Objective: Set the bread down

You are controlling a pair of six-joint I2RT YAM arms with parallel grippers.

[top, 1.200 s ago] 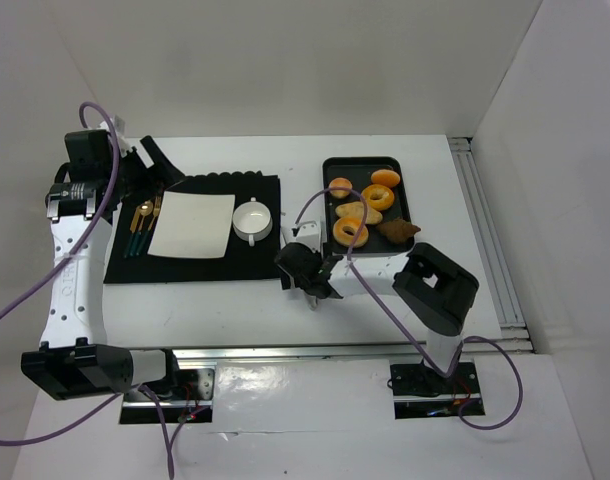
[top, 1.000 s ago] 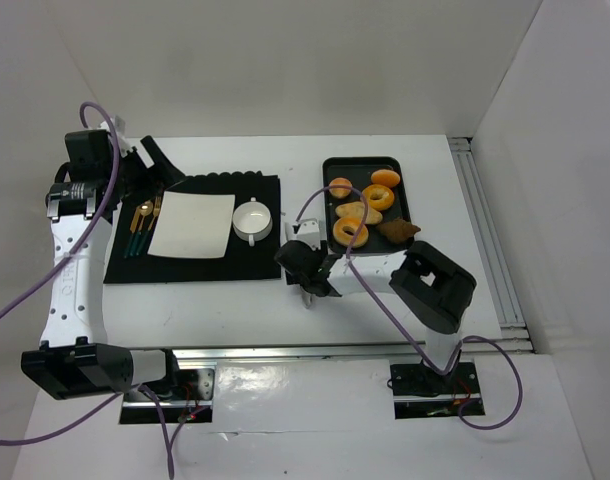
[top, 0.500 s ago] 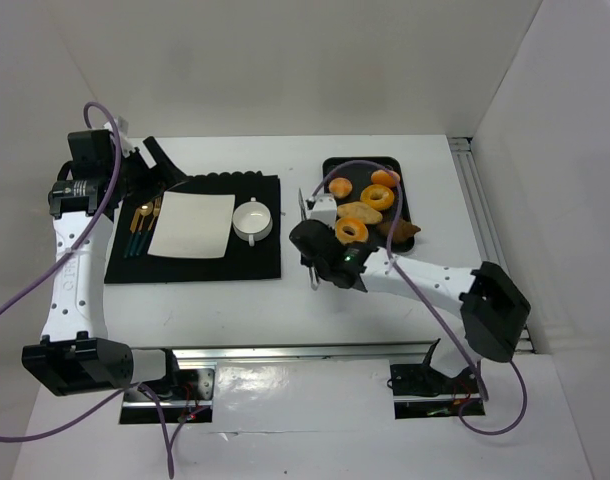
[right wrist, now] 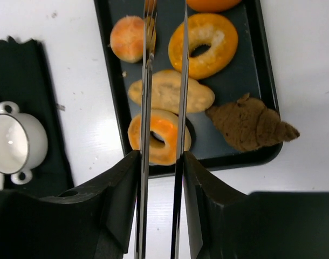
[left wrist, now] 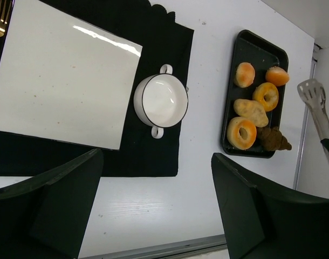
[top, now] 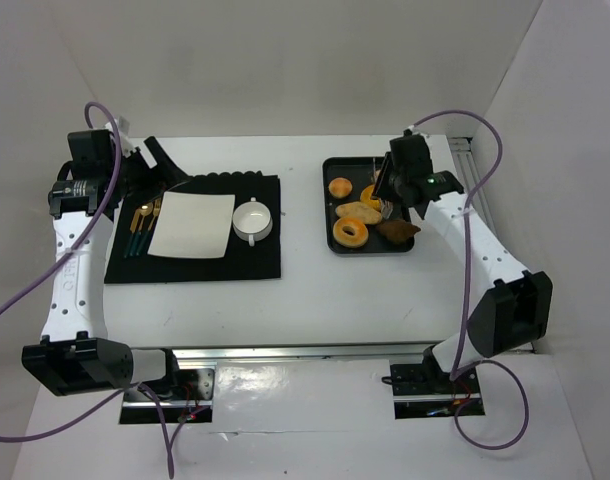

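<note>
A black tray at the right holds the bread: two round buns, an oval roll, two ring doughnuts and a brown croissant. My right gripper hovers over the tray's right half, shut on metal tongs. In the right wrist view the gripper holds the tong blades a little apart above a ring doughnut and the roll. My left gripper is open and holds nothing, high over the far left.
A black mat left of centre carries a white square plate, a white two-handled bowl and gold-and-teal cutlery. A rail runs along the table's right edge.
My right arm has swung up from beside the tray's front left corner to above the tray, carrying the tongs. The left arm has barely moved.
</note>
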